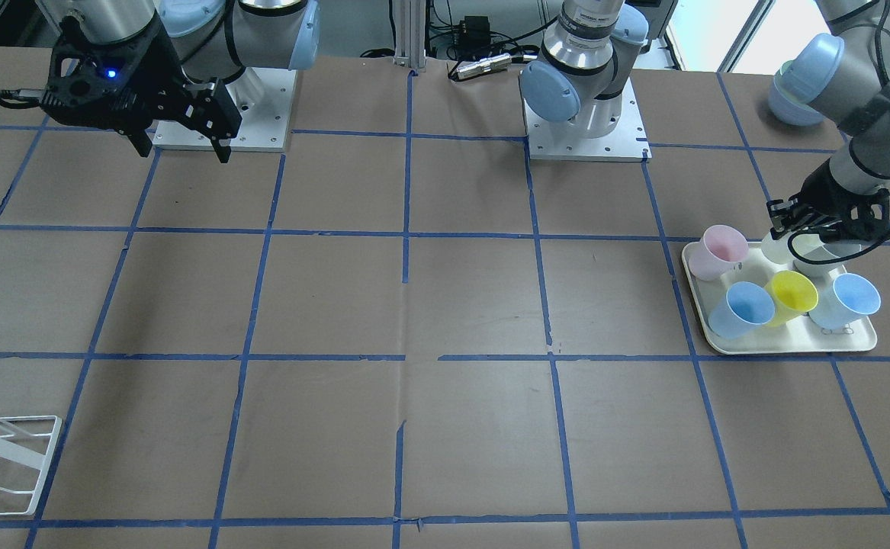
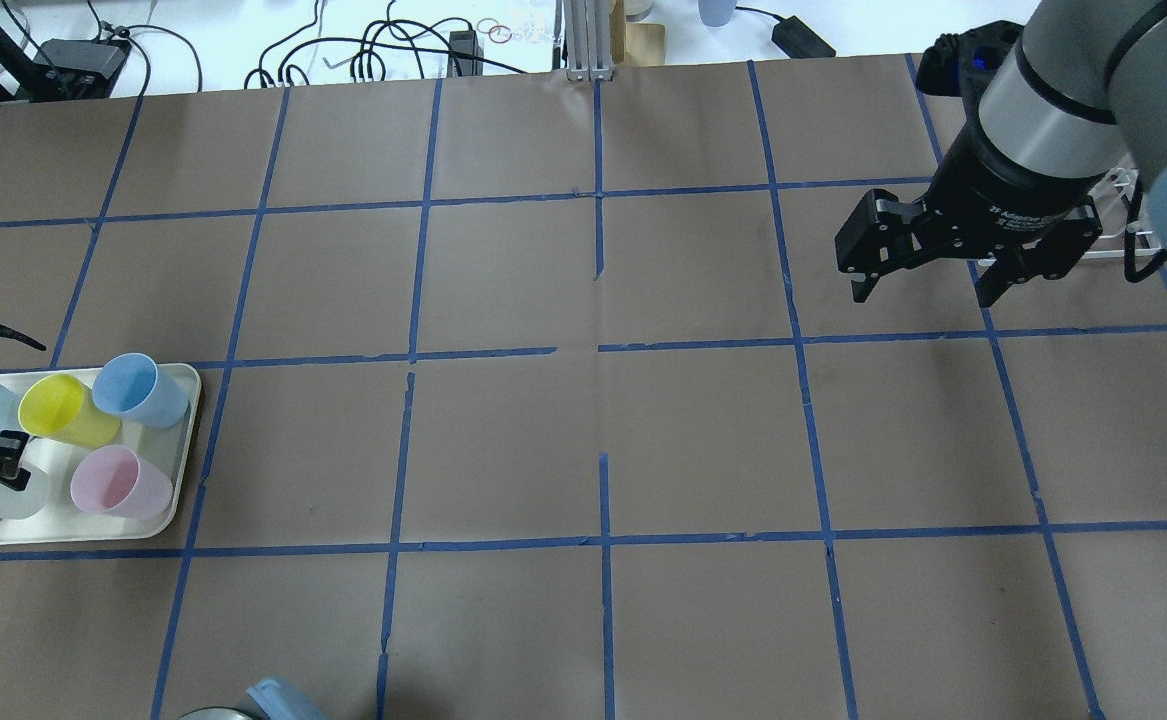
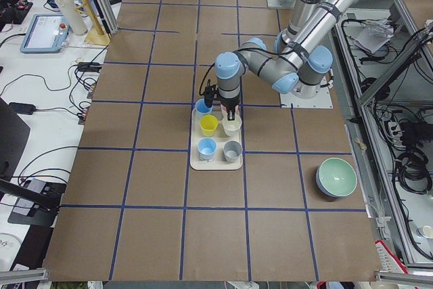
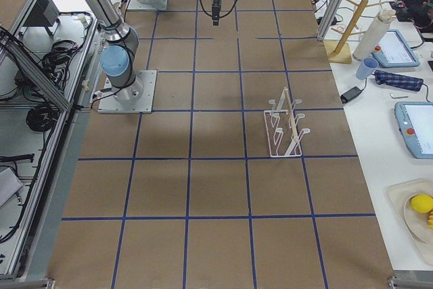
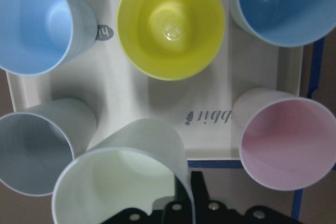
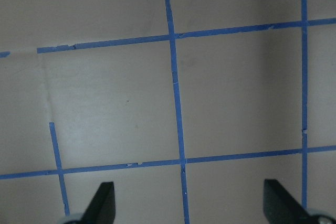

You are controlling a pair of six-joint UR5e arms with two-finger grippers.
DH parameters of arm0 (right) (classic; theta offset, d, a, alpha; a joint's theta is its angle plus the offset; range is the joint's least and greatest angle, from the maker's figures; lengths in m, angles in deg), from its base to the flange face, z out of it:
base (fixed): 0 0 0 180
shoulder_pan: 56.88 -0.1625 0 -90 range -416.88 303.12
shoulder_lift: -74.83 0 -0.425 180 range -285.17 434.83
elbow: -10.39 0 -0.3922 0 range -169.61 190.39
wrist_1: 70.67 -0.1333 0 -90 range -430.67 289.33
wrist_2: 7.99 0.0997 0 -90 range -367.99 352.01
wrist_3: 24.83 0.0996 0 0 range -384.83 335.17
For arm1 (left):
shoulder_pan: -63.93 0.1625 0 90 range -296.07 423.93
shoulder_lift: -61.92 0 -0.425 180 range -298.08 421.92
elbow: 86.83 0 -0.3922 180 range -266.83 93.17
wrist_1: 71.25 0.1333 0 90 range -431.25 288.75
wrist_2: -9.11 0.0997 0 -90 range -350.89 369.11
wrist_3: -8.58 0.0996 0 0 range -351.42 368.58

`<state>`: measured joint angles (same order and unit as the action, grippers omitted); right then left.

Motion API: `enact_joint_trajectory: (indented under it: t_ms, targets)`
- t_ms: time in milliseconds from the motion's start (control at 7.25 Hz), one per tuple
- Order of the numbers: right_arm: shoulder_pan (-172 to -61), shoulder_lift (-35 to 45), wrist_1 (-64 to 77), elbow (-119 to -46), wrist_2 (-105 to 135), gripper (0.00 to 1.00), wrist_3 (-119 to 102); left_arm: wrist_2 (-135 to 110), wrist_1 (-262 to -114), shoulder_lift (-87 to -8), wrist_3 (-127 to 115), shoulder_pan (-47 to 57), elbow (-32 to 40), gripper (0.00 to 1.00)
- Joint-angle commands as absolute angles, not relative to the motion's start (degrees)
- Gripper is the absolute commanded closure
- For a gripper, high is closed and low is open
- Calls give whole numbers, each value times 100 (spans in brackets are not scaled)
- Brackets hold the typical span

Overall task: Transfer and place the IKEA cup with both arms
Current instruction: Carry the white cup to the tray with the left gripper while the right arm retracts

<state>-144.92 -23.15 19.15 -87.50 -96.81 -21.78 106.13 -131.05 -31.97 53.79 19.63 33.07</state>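
Observation:
The IKEA cup (image 1: 779, 248) is pale cream-green and is held just above the robot side of a cream tray (image 1: 795, 345), between a pale pink cup (image 1: 719, 252) and a grey cup (image 1: 818, 261). My left gripper (image 1: 788, 229) is down on it. In the left wrist view one finger (image 5: 198, 190) sits just outside the IKEA cup's (image 5: 126, 177) wall and the other jaw inside, pinching the rim. My right gripper (image 2: 926, 292) hangs open and empty above the table, far from the tray (image 2: 178, 440); its view shows only taped paper between the fingertips (image 6: 102, 203).
Two blue cups (image 1: 742, 309) (image 1: 845, 301) and a yellow cup (image 1: 792, 293) fill the tray's other row. A white wire rack (image 1: 2, 457) stands at the table's right-arm end. A pale green bowl (image 3: 336, 177) sits near the left arm's base.

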Motion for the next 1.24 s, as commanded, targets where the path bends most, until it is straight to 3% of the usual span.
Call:
enact_joint_trajectory:
  t_ms: [0,138,276,552,1103]
  targets:
    - [-14512,-2211,2083,-8787,-9694,0,-2019,10596,-12987,-3441,5367,1946,3323,100]
    - [-14521,-2220,2074,-8804,-9668,0,-1609,10605,-12987,-3511,5384,1946,3297,47]
    - [-14547,-2220,2048,-8831,-9659,0,-1422,10605,-13004,-3511,5384,1929,3271,2]
    - [-14548,-2247,2039,-8831,-9659,0,-1489,10640,-13249,-3188,5393,1867,3209,0]
    - [-14548,-2238,2048,-8822,-9685,0,-1956,10658,-16766,-2581,5036,1316,1202,0]
